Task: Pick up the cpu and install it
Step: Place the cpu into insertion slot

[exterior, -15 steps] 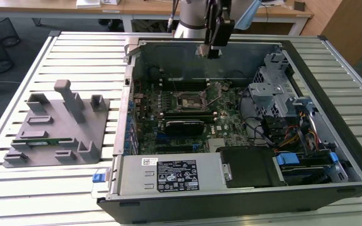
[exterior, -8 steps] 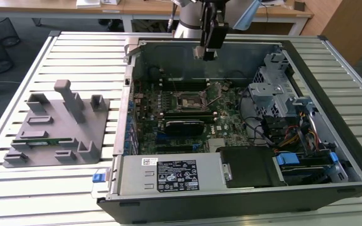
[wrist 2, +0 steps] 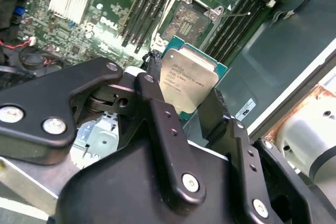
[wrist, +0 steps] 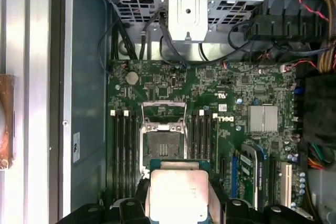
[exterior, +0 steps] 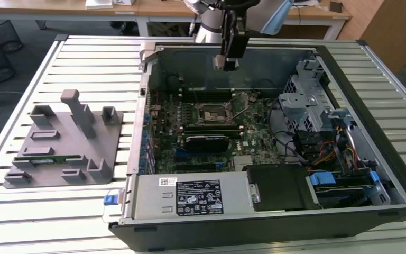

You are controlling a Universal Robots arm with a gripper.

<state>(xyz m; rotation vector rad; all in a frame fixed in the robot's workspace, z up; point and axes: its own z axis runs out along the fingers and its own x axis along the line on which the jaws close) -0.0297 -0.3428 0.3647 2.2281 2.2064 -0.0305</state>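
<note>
The open computer case (exterior: 259,227) lies on its side on the slatted desk (exterior: 83,53), so the motherboard (wrist: 241,93) faces up at me. Its socket (wrist: 164,140) looks uncovered, its frame swung back. My tool (wrist 2: 184,90) hangs above the board near that socket, clamped on the cpu (wrist 2: 188,80) by its edges, which I judge spares the contacts.
</note>
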